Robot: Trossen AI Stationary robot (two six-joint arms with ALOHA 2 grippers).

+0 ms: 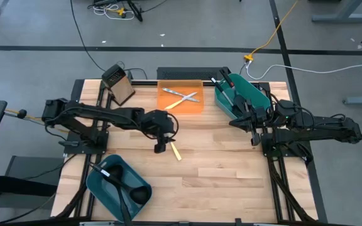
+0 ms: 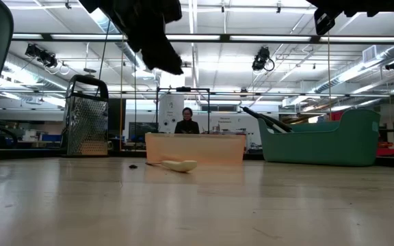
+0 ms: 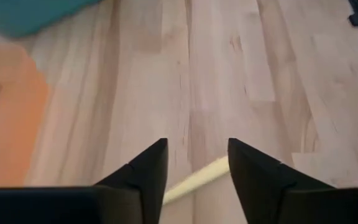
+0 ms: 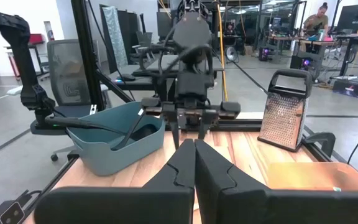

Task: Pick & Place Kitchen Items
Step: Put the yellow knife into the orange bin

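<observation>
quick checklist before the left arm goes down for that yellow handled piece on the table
1. Left gripper open: ok.
2. Pale yellow-handled utensil between its fingers in the left wrist view: ok.
3. Utensil lying flat on the table, apart from other items: ok.
4. Fingers touching the utensil: no.
5. Right gripper shut, waiting by the teal bin, out of the way: ok.

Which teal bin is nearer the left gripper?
The teal bin holding the black ladle, at the table's near-left corner. The other teal bin sits far right, by the right gripper. The left gripper hangs open above a yellow-handled utensil.
</observation>
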